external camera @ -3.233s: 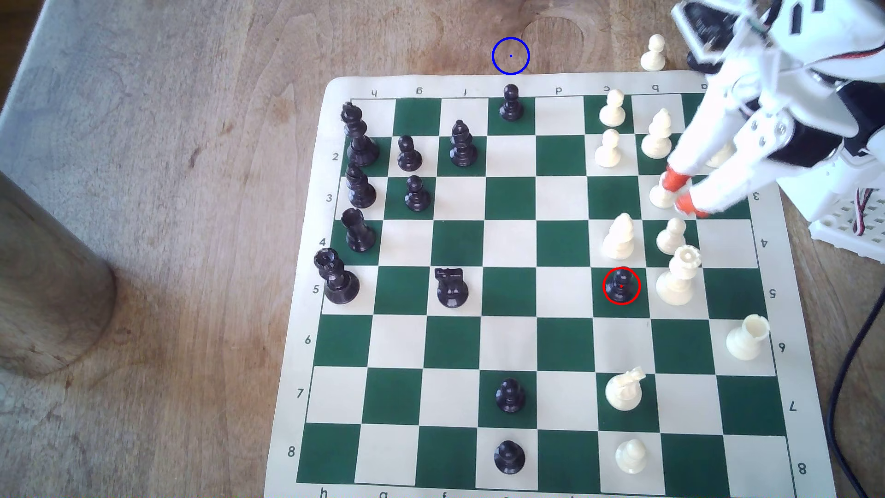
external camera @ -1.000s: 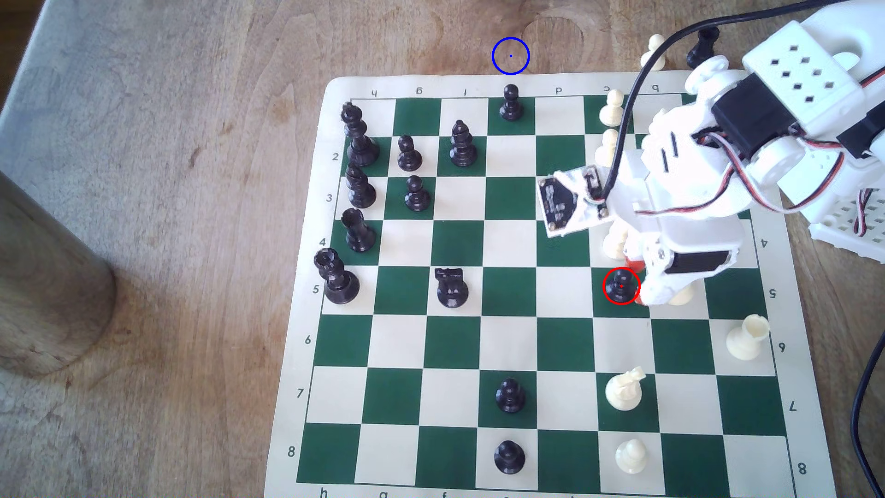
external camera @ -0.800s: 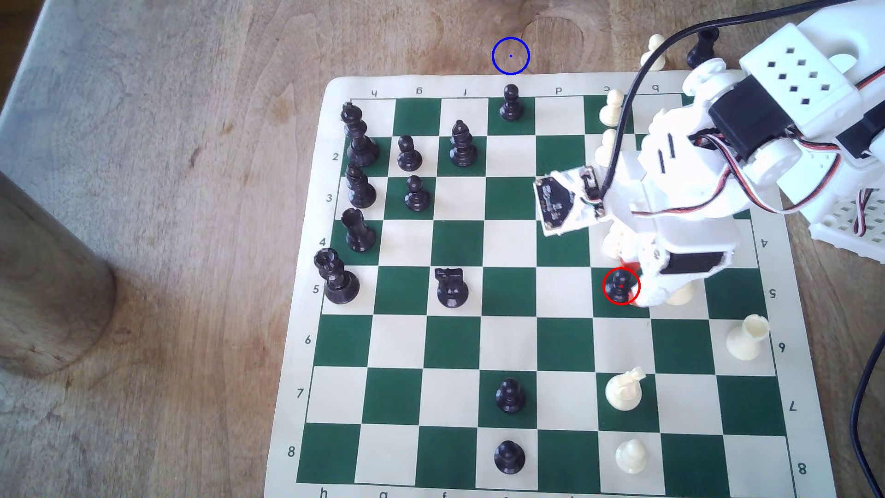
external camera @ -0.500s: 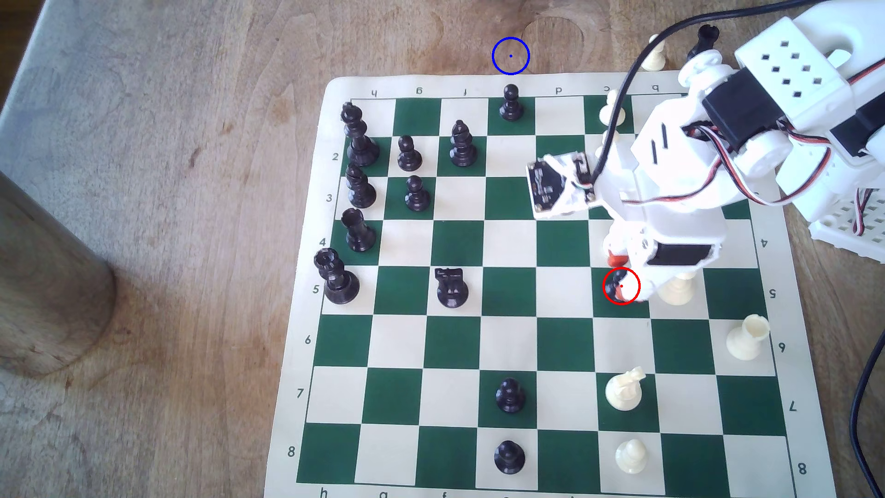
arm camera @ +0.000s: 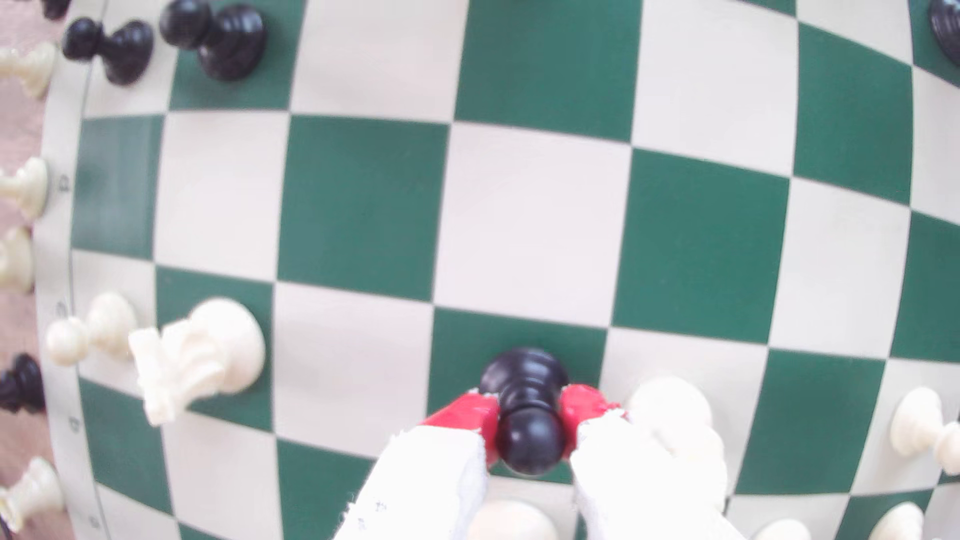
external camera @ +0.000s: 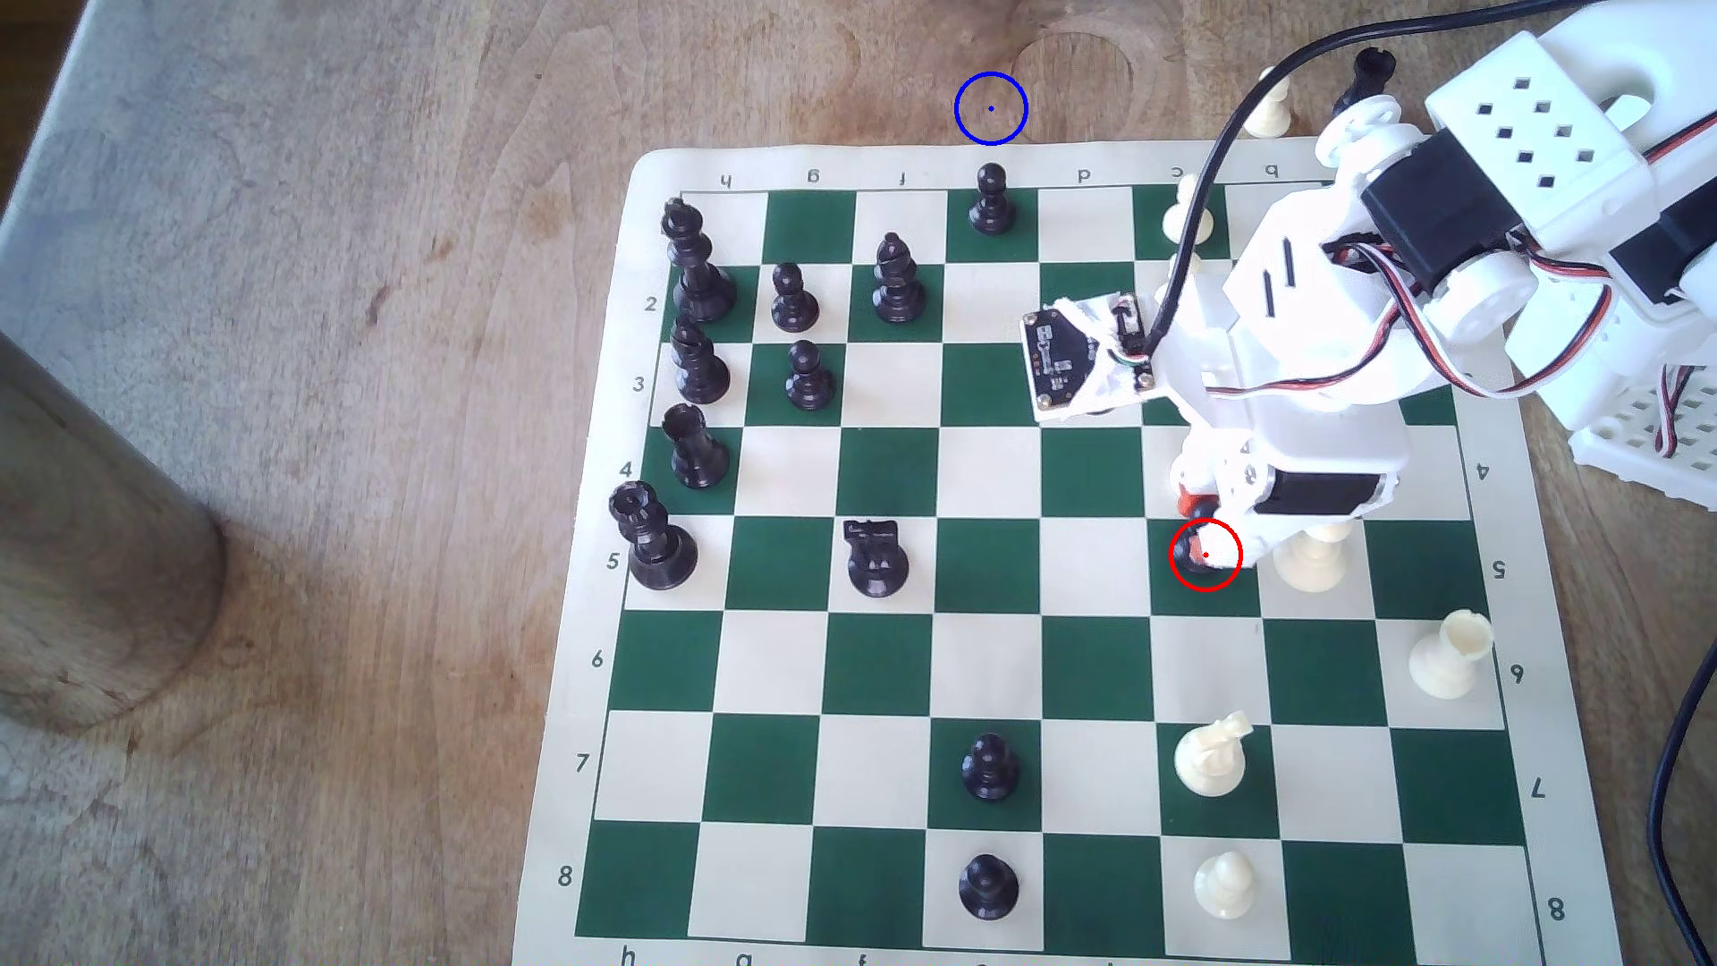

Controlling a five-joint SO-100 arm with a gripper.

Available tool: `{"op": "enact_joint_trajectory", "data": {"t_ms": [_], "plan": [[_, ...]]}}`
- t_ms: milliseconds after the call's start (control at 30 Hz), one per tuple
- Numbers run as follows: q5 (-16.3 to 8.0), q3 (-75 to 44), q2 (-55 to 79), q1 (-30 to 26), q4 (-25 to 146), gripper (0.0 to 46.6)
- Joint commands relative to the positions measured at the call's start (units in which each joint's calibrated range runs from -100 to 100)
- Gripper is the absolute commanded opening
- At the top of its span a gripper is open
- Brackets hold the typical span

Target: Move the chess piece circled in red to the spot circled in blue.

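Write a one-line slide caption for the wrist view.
Red-tipped gripper closed around the black pawn on a green square.

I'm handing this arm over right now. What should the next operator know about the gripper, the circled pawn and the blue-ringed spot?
Gripper: red-tipped fingers sit on both sides of the small glossy black pawn, apparently shut on its neck.
Pawn: on its green square inside the red ring; whether it has left the board is unclear.
Blue-ringed spot: bare wood beyond the board's edge.
Done: reach, grasp. Left: lift, carry, set down, release.
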Motion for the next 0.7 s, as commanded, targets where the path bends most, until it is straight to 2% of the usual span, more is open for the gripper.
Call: {"op": "enact_joint_trajectory", "data": {"t_ms": [0, 133, 300, 667], "plan": [[-1.5, -0.2, -11.7, -0.4, -0.5, 0.2], [-1.8, -1.3, -17.5, 1.4, 0.1, 0.2], [-1.4, -7.7, -22.0, 8.8, 5.6, 0.3], [0.3, -25.2, -16.1, 25.3, 12.0, 0.4]]}}
